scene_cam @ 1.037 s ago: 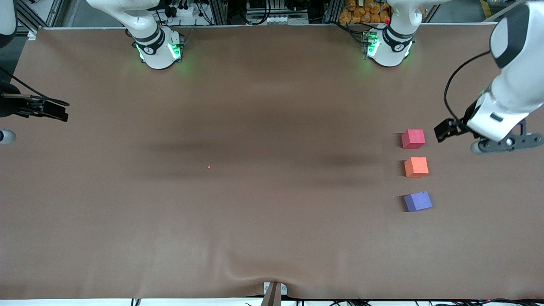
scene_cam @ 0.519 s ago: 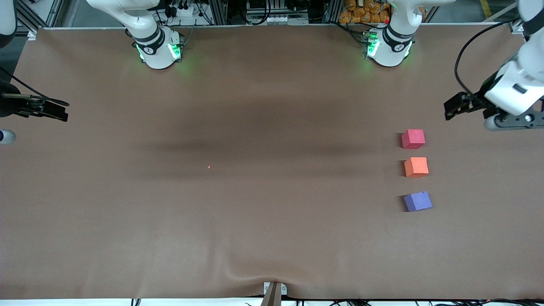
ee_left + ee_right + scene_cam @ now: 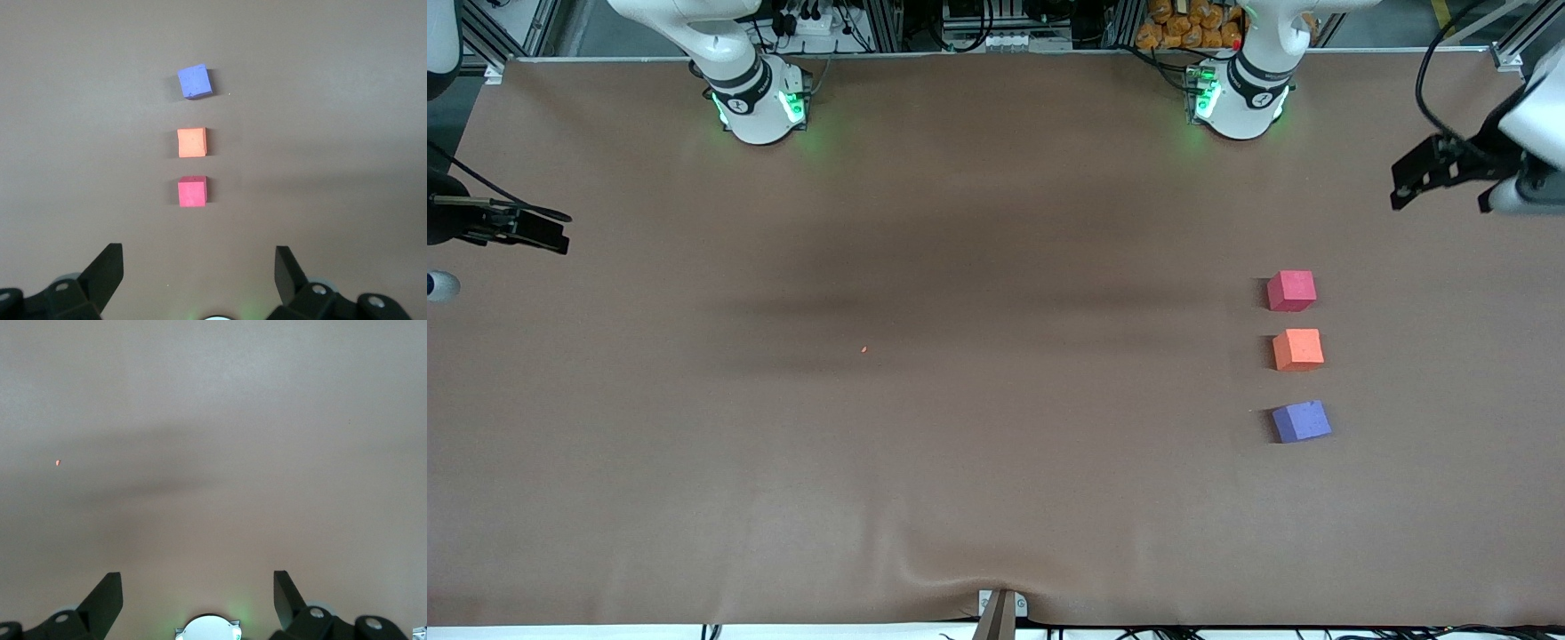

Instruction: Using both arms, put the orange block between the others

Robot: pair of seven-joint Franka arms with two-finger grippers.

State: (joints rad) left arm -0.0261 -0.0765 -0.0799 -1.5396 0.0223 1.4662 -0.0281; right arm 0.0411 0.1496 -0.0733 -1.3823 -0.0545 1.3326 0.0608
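Wrist views alone show left tool (image 3: 199, 270) and right tool (image 3: 198, 590) spread, orange block (image 3: 1297, 349) between cubes

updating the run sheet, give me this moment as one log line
orange block: on table between red-pink cube and purple cube | left gripper: open, empty | right gripper: open, empty

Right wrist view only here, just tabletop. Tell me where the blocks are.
Observer: Three in a row toward the left arm's end of the table: red-pink cube, orange block, purple cube, purple nearest the front camera.
Operator: Confirm orange is between them.
Observer: Yes, between the two, touching neither.
Operator: Report the grippers.
Observer: Left gripper open, empty, over the table's left-arm end, apart from the cubes; right gripper open, empty, over the right arm's end.
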